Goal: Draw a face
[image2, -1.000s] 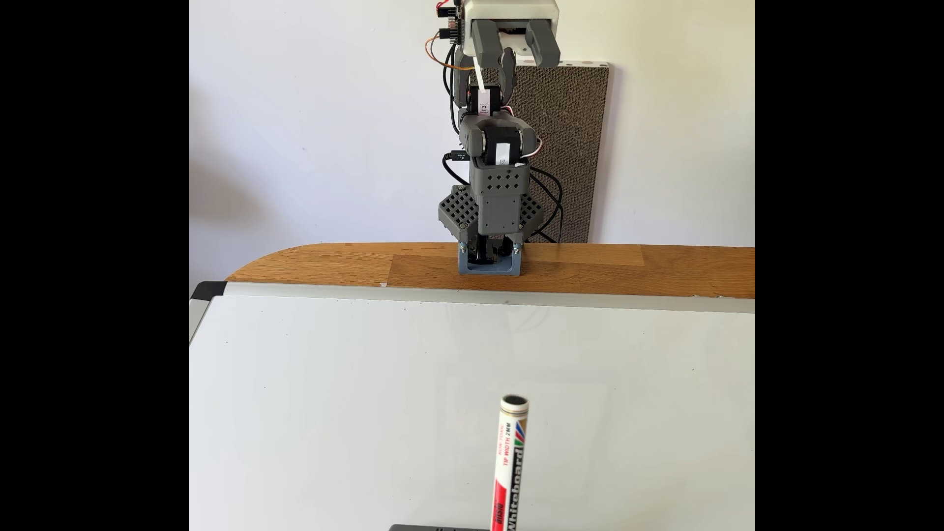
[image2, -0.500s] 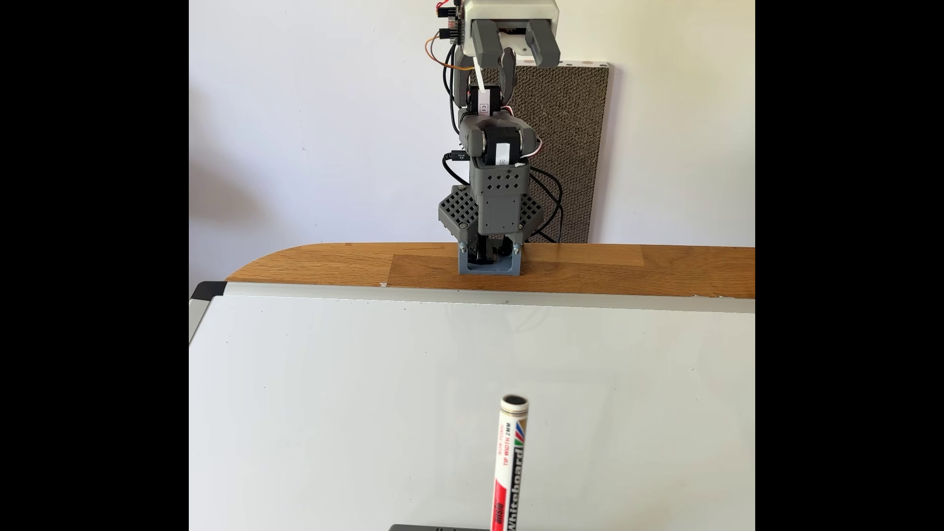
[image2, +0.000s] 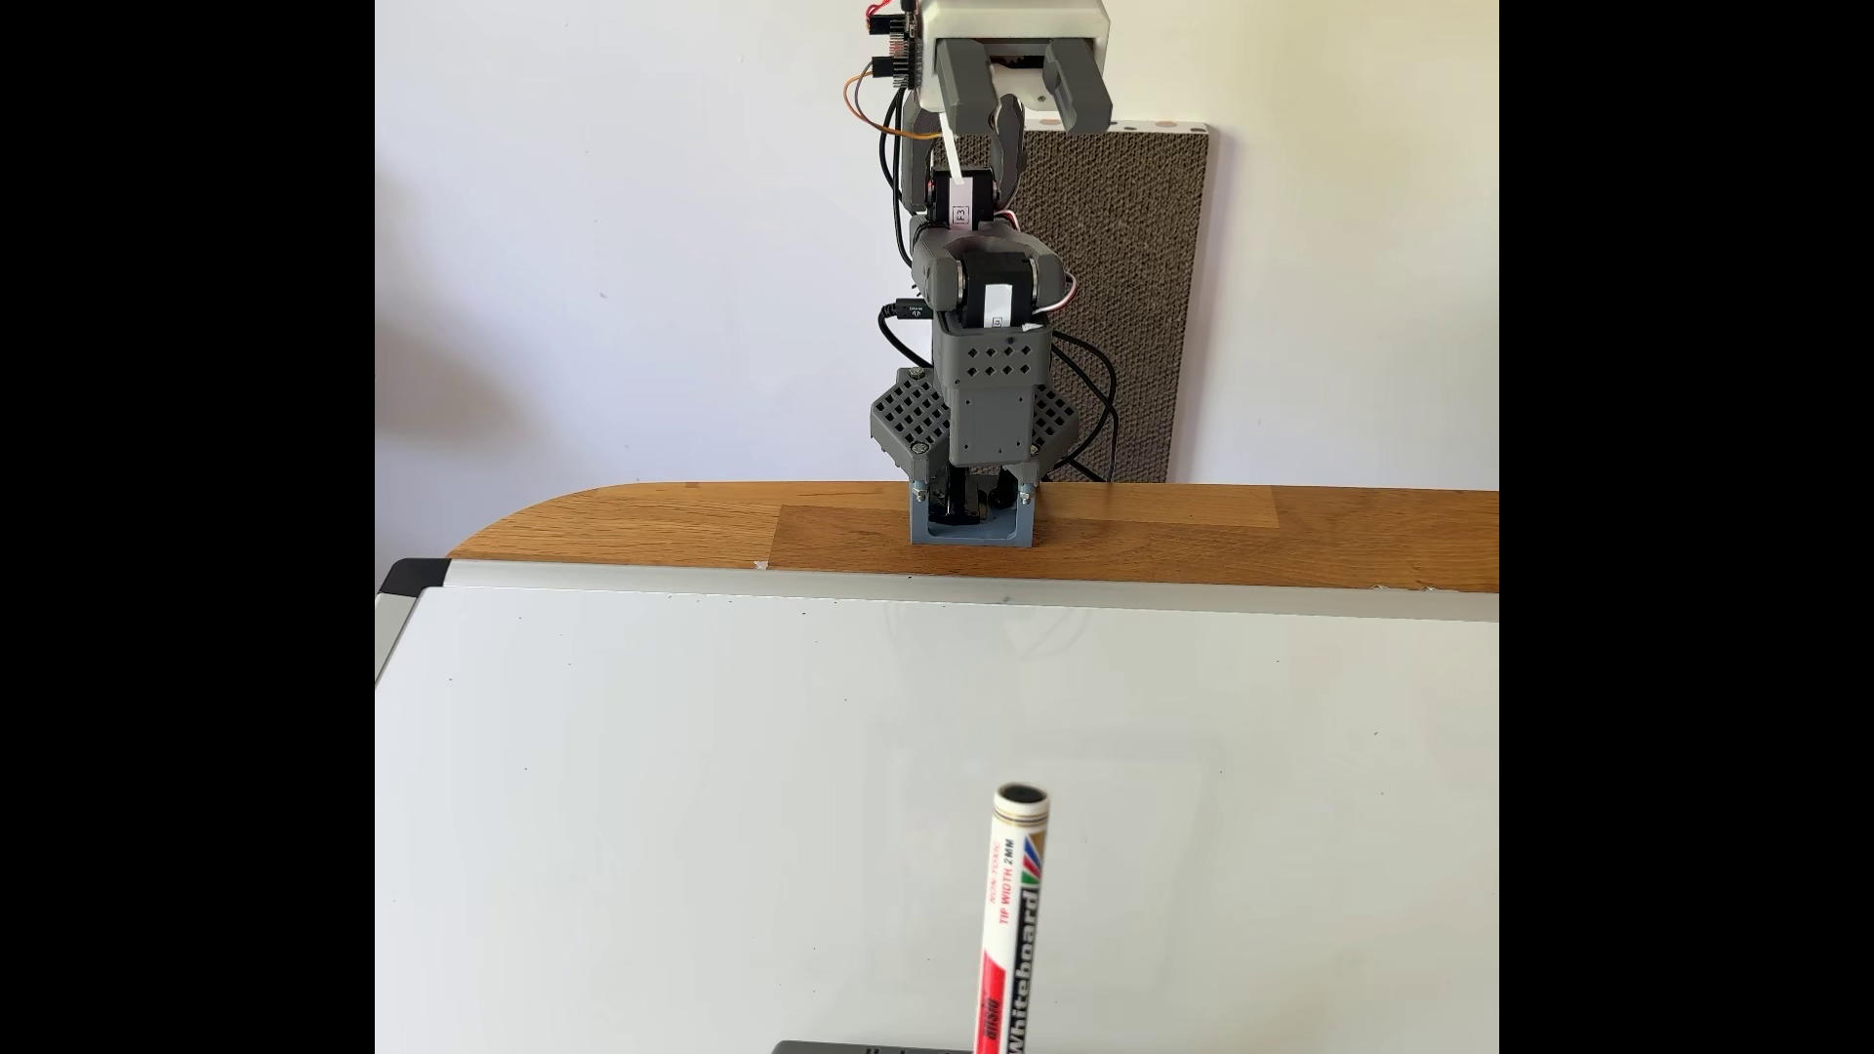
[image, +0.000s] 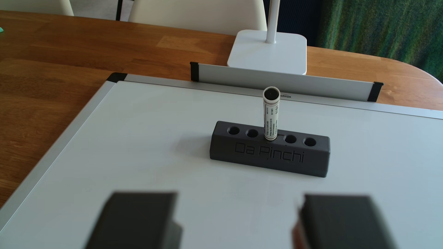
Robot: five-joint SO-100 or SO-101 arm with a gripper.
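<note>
One marker stands upright in the grey holder, easy to grasp; beyond it the hand waits wide open, empty.

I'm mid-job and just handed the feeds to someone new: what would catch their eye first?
First, the whiteboard marker standing upright in the middle hole of the dark grey "Da Pinchi" holder, out on the whiteboard, which bears no drawing yet. Next, the gripper raised high above the arm's base at the table's far edge in the fixed view, jaws spread wide and holding nothing.
</note>
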